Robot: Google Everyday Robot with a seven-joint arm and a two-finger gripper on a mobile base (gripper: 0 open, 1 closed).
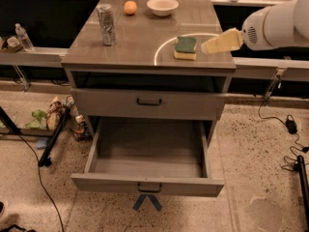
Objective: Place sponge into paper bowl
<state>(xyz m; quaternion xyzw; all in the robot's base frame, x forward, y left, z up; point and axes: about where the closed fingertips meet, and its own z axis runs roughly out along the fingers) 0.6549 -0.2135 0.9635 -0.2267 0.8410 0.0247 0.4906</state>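
Hovering just right of the green-topped yellow rectangular sponge (pixel 185 48) is the robot's pale yellow claw (pixel 222 41), coming in from the right on a white arm (pixel 275 25). It's near the sponge but not touching it. Honestly can't tell if the claw is apart or together.

The sponge sits front right on the grey wooden bench (pixel 140 40). The round off-white paper bowl (pixel 162 6) is at the back edge, well apart from it. A round orange fruit (pixel 130 7) is just left of the bowl, and a silver drink can (pixel 106 24) stands further left. The bottom drawer (pixel 147 185) is open.
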